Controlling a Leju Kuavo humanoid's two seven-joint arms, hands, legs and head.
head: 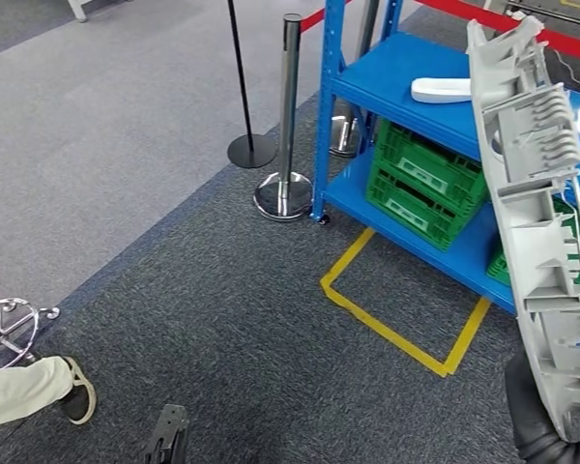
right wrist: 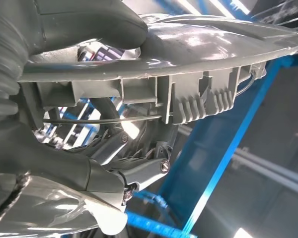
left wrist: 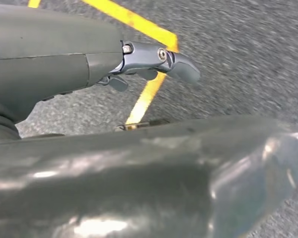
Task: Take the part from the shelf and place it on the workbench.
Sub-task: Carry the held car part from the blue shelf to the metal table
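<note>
Grey carpet lay under the left hand (left wrist: 155, 62), fingers apart, holding nothing | right hand (right wrist: 113, 163) gripped the long grey ribbed plastic part (head: 542, 222) upright, blue metal shelf (head: 419, 87) just behind | risk: tall part could tip, gripped low | workbench unseen, grip partly hidden.

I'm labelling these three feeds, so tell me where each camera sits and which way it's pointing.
Head view: high on the body, looking forward and down at grey carpet, the blue shelf and yellow floor tape; the right hand holds the grey part.
Left wrist view: behind the left hand, looking down at carpet and yellow tape; its fingers hold nothing.
Right wrist view: behind the right hand, facing the shelf's blue frame, with the part up close.
Shared: head and right wrist views both show the part and shelf.
</note>
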